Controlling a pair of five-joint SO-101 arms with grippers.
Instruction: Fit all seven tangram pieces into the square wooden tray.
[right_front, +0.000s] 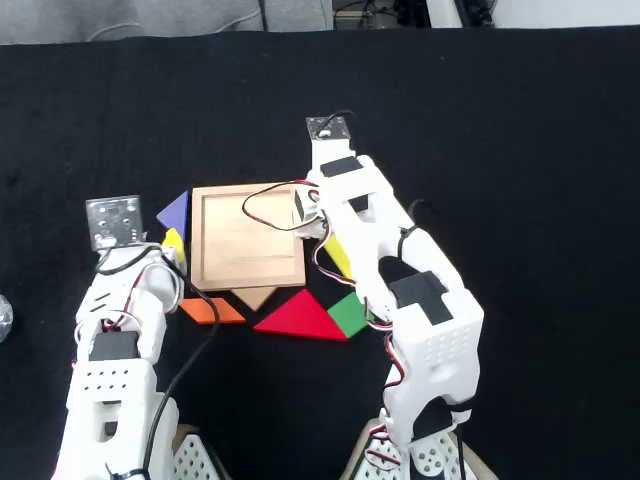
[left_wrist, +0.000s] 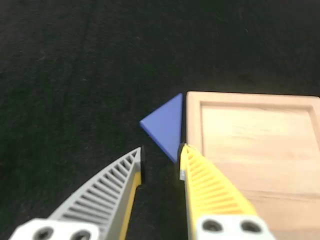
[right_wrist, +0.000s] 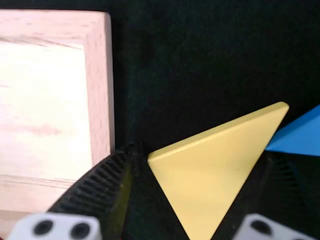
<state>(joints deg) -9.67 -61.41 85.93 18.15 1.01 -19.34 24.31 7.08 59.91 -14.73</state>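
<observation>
High view: wooden tray (right_front: 235, 250) is sitting on the black tabletop (right_front: 520, 150); red triangle (right_front: 300, 318) is lying just outside it.
Left wrist view: left claw (left_wrist: 161, 154) is standing open; blue triangle (left_wrist: 165, 127) is just beside the tray's rim.
Right wrist view: right claw (right_wrist: 200, 160) is gaping around the yellow triangle (right_wrist: 220, 175), beside the tray.

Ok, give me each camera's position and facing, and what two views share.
High view: fixed overhead, looking down on the black table; left arm, right arm, tray.
Left wrist view: on the left wrist, looking past the open left hand at the blue triangle.
Right wrist view: on the right wrist, looking past the right hand at the yellow triangle beside the tray.
Shared: high and left wrist views both show the blue triangle.
</observation>
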